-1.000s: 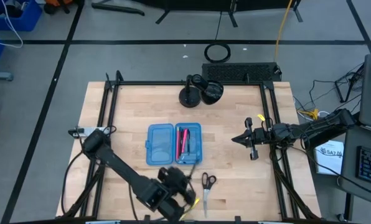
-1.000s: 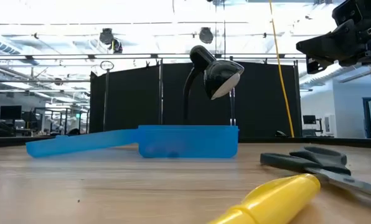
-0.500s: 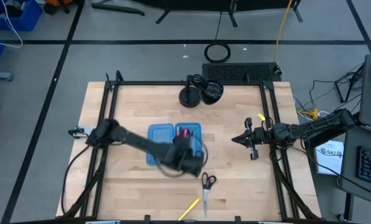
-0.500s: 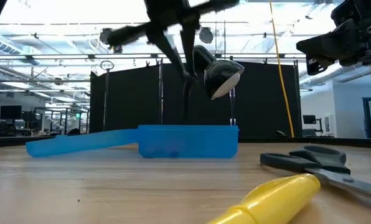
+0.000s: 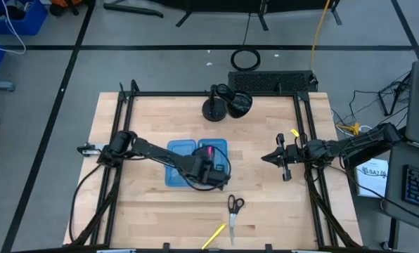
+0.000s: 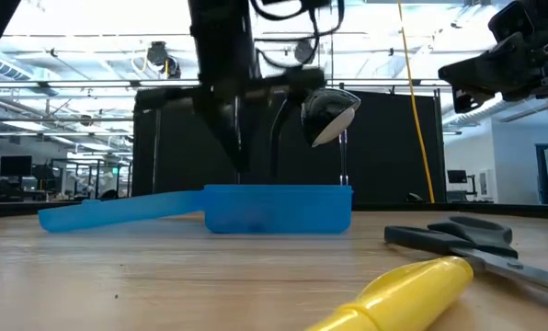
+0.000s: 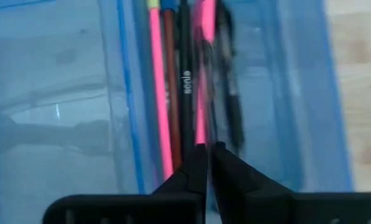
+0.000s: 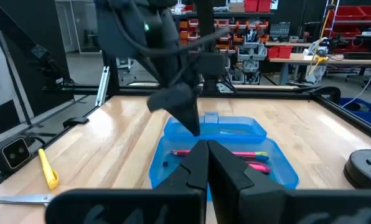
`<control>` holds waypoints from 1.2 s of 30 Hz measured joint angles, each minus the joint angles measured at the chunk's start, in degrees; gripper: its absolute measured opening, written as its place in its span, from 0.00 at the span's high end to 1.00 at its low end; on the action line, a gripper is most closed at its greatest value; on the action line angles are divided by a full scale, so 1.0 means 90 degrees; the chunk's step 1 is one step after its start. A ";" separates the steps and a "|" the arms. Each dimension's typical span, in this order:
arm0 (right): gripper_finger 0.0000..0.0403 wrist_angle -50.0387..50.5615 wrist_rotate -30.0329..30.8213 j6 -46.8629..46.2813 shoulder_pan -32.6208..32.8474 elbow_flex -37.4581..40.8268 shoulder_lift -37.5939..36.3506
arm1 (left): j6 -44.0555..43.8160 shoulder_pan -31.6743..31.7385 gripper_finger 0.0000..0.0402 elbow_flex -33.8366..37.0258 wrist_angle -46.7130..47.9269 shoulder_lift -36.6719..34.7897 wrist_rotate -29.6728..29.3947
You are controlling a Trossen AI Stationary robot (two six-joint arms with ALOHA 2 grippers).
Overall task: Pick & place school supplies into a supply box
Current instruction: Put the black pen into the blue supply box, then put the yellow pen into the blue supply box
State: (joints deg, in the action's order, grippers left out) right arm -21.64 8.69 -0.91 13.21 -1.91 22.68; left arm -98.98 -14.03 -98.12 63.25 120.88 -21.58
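L gripper (image 5: 216, 172) hangs over the supply box (image 5: 176, 163), which sits open near table centre. Its tips are above the half at 3 o'clock of the hinge, fingers (image 7: 197, 163) nearly pinched together. In the L wrist view a pink pen (image 7: 203, 74) runs right up to the tips, so it may be a thin grip on that pen or an empty hand just above it; can't tell which.

Done so far, by my read: several pens/pencils (image 5: 208, 153) already lie in that half of the box: pink-red, black, a brownish one. The other half at 9 o'clock looks bare.

Left to do: scissors (image 5: 235, 207) on the wood at 5 o'clock of the box, well apart from it. Yellow pen (image 5: 214, 235) further out at 6 o'clock, near the table's front edge. Both untouched. Roughly two items to go, so past halfway I'd say.

R gripper (image 5: 268, 157) waits at 3 o'clock of the box, near the table's side rail, fingers shut, holding nothing.
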 joint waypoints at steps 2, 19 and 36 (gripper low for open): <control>1.00 -0.0022 0.0000 -0.0004 0.0000 -0.0001 0.0000 | -0.0001 0.0070 0.97 0.0150 -0.0064 0.0000 0.0124; 1.00 0.0076 0.0005 -0.0009 0.0002 -0.0002 0.0000 | 0.2731 0.0176 0.97 0.0101 -0.0321 -0.0136 -0.0578; 1.00 0.0297 -0.0135 -0.0327 0.0000 0.0000 0.0073 | 0.7158 -0.2796 0.99 0.1338 -0.0891 -0.2933 -0.3756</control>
State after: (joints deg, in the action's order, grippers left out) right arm -18.97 7.47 -3.85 13.21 -1.92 23.33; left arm -34.55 -39.19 -86.07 55.23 94.49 -55.38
